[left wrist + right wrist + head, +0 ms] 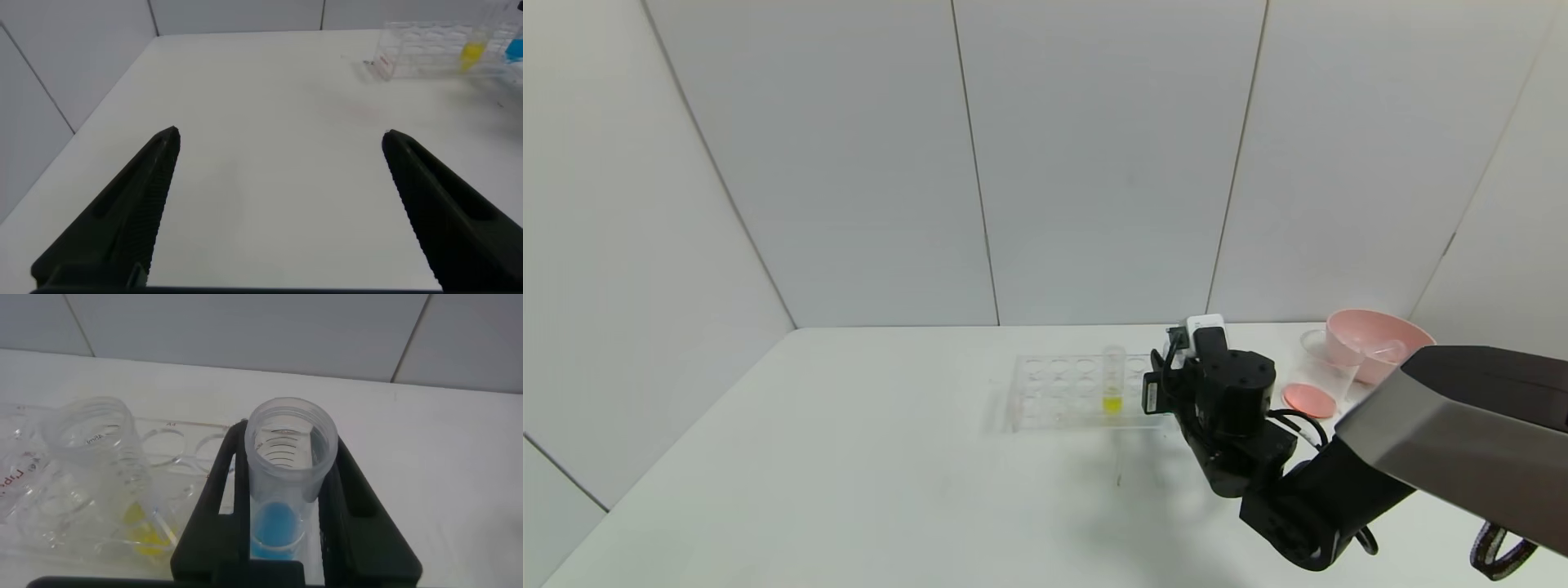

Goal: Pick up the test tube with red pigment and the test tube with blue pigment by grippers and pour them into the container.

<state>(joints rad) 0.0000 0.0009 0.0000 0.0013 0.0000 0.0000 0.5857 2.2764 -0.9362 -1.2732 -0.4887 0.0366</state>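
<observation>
The right gripper [282,531] pinches the blue tube [288,469] between its two fingers, high on the body near the mouth. The tube stands upright at the rack's [1058,392] right end, with its open mouth above the fingers. The yellow tube [1112,380] stands just beside it in the rack. The left gripper [278,204] hangs spread over bare surface [849,457], well apart from the rack.

Risks, as I judge them: a lift that is not straight up could drag the tube against its hole and tip the light rack or jostle the yellow tube. The mouth is open, so an early tilt would spill blue before the cup [1327,367]. The grip looks slim on smooth plastic, so the tube may slip or swivel.

No red tube is visible. The cup stands to the right, just beside the pink bowl [1376,343], with a pink lid [1309,400] lying just in front of it. Room is tight there, open to the left and front.
</observation>
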